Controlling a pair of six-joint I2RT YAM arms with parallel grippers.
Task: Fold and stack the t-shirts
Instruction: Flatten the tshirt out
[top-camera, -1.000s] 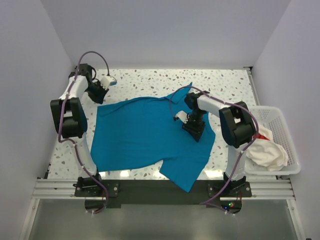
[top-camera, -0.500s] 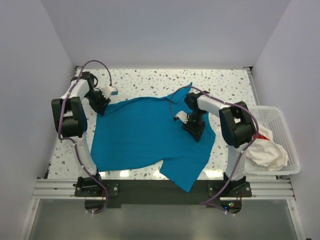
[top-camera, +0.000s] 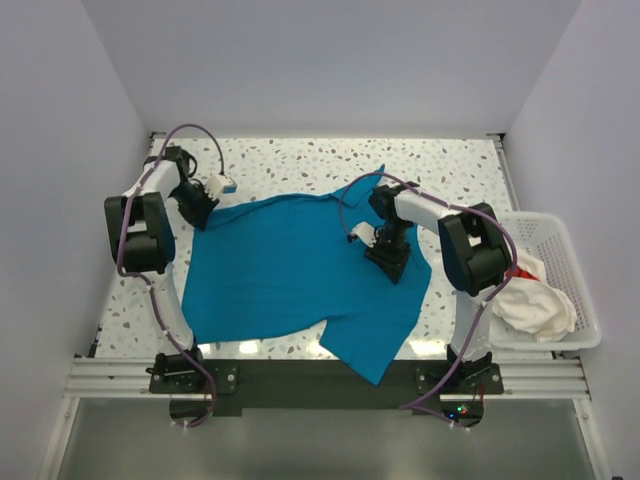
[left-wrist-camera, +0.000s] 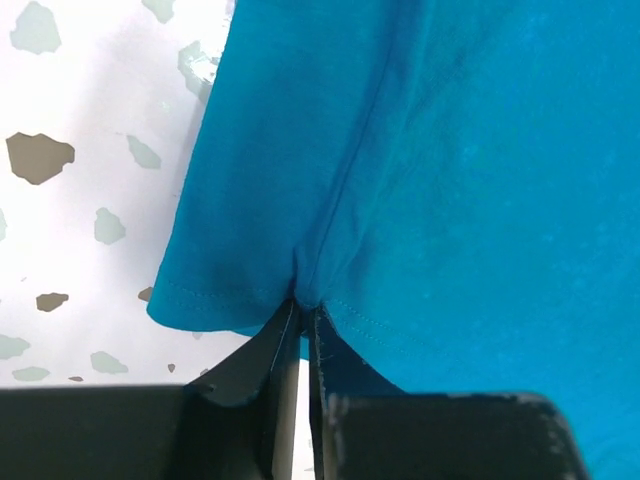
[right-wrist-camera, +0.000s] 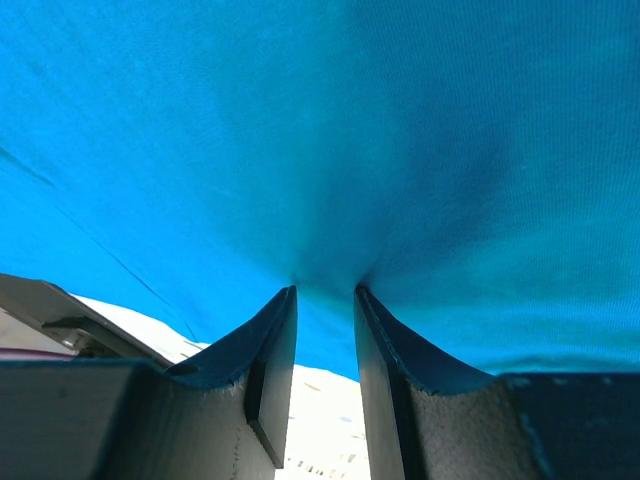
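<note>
Clearly L tool (left-wrist-camera: 300, 308) pinches teal t-shirt, R tool (right-wrist-camera: 325, 290) part-open on it; white t-shirt (top-camera: 535, 300) part-hidden in basket (top-camera: 555, 232).

Bare table (top-camera: 450, 165) lies open beyond the teal shirt (top-camera: 280, 270); the basket (top-camera: 566, 240) blocks the right edge.

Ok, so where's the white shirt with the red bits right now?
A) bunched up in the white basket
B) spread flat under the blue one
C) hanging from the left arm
A: the white shirt lies crumpled inside the mesh basket on the right side, apart from the blue shirt, which is the one spread out between the arms.
</note>
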